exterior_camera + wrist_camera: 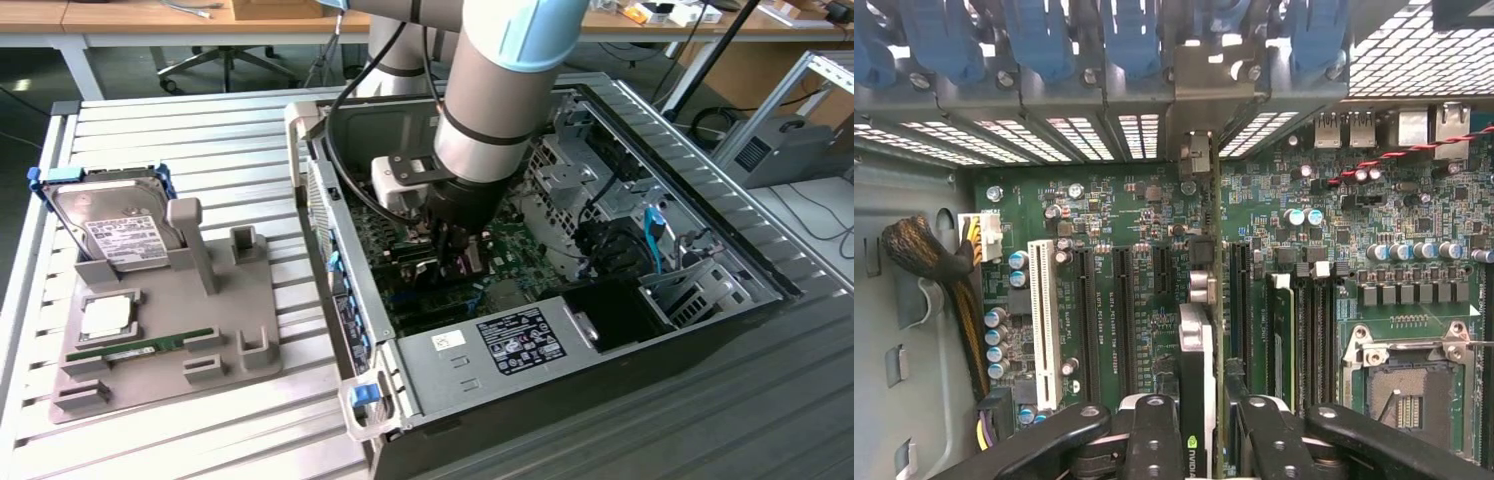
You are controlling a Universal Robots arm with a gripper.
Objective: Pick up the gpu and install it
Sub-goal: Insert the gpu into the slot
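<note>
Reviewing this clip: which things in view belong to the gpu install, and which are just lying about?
In the job: gpu, gripped edge-on by the gripper; motherboard beneath it; open computer case.
Lying about: hard drive, RAM stick and square silver chip, all on the grey holder beside the case.

One robot arm [497,95], one computer case [447,385], one hard drive [123,235], one memory stick [140,347], one processor [107,317], one graphics card [1196,390]
</note>
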